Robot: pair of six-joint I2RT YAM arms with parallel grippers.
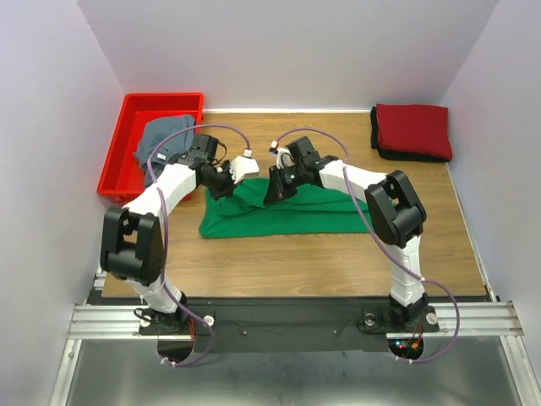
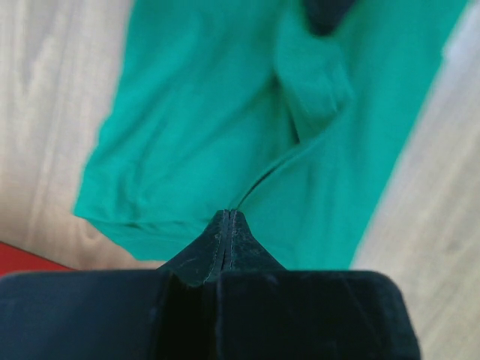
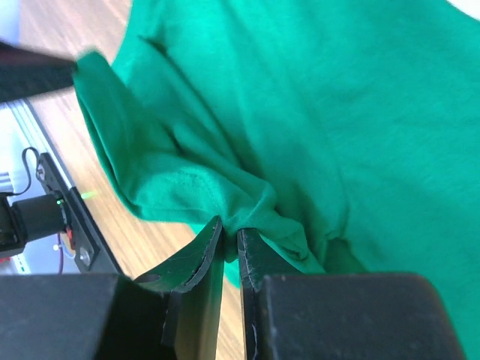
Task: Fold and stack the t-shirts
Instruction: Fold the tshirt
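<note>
Over in the far-left corner sits the red bin (image 1: 114, 156), and there's one thing in it: the grey-blue t-shirt (image 1: 161, 139), crumpled, rumpled up against the bin's right wall. Centre of the table (image 1: 338, 262), the green t-shirt (image 1: 287, 216) lies spread out wide, and both arms are over its left half. The left gripper (image 2: 227, 221) is clenched tight, fingertips pressed together, with a ridge of green cloth running straight into the tips near the shirt's left end. The right gripper (image 3: 230, 236) is pinching too, jaws drawn narrow on a bunched fold of the same green cloth, just beside the left one. Off in the far-right corner, well apart from all this, the dark red t-shirt (image 1: 414, 127) lies folded on top of the black t-shirt (image 1: 374, 139), whose edge peeks out beneath.
</note>
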